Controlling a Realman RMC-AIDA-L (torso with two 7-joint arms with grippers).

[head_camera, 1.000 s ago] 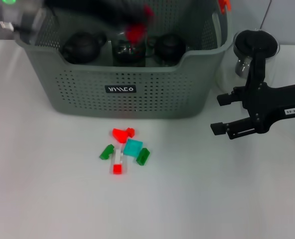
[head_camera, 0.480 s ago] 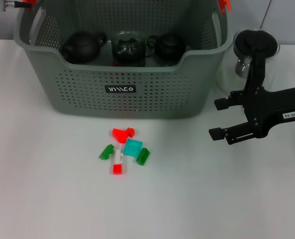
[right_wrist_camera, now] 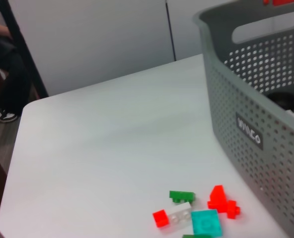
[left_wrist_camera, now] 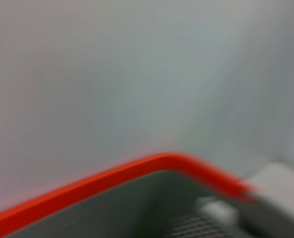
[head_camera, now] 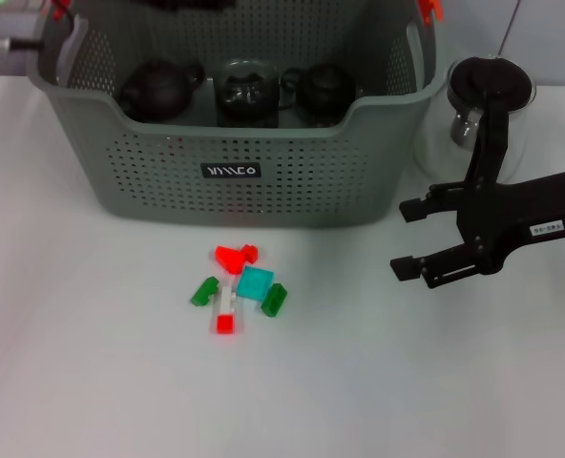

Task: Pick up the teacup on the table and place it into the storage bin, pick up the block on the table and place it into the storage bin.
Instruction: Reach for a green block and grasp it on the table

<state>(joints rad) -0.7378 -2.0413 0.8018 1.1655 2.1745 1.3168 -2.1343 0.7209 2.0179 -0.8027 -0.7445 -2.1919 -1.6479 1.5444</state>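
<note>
The storage bin [head_camera: 235, 172] stands at the back of the table and shows in the right wrist view [right_wrist_camera: 256, 104] too. Inside it stand two dark round tea vessels [head_camera: 158, 89] [head_camera: 321, 91] with a glass one [head_camera: 247, 91] between them; I cannot tell which is the teacup. Several small blocks lie in a cluster before the bin: red [head_camera: 235, 256], teal [head_camera: 256, 283] and green [head_camera: 204, 290], seen again in the right wrist view [right_wrist_camera: 196, 215]. My right gripper [head_camera: 411, 239] hovers open to the right of the cluster, holding nothing. Only a dark part of my left arm [head_camera: 187, 4] shows, above the bin's far wall.
A glass pitcher with a black handle [head_camera: 488, 91] stands right of the bin, just behind my right arm. An orange handle clip [left_wrist_camera: 112, 181] crosses the lower part of the left wrist view. The table's far edge and a seated person's legs [right_wrist_camera: 8, 74] show in the right wrist view.
My left arm has drawn back from over the bin's inside to the top edge of the head view. The right gripper has crept left and slightly down, toward the blocks.
</note>
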